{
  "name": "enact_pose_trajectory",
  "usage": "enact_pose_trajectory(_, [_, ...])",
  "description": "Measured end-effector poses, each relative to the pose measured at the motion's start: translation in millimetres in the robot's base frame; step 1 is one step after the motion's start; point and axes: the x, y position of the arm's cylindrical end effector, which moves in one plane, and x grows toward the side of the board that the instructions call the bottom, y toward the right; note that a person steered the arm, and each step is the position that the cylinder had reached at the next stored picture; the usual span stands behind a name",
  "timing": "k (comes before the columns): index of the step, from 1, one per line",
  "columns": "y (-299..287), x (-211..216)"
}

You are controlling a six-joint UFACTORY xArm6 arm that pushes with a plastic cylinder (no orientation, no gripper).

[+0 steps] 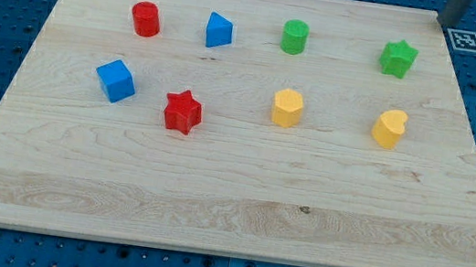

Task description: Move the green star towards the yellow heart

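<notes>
The green star (398, 59) lies near the view's top right of the wooden board (226, 224). The yellow heart (390, 128) lies just below it in the view, with a gap of bare wood between them. A grey rod shows at the view's top right corner, and my tip (445, 23) sits at the board's top right corner. It is up and to the right of the green star and apart from it, touching no block.
A red cylinder (145, 19), a blue triangular block (219, 31) and a green cylinder (295, 37) line the top row. A blue cube (115, 80), a red star (183, 111) and a yellow hexagonal block (287, 108) lie in the row below. A marker tag (463, 40) sits beside the corner.
</notes>
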Motion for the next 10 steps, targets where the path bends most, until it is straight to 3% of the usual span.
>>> enact_pose_trajectory(2, [-7.8, 50.8])
enact_pose_trajectory(5, [-38.7, 58.4])
enact_pose_trajectory(10, [-75.1, 109.5])
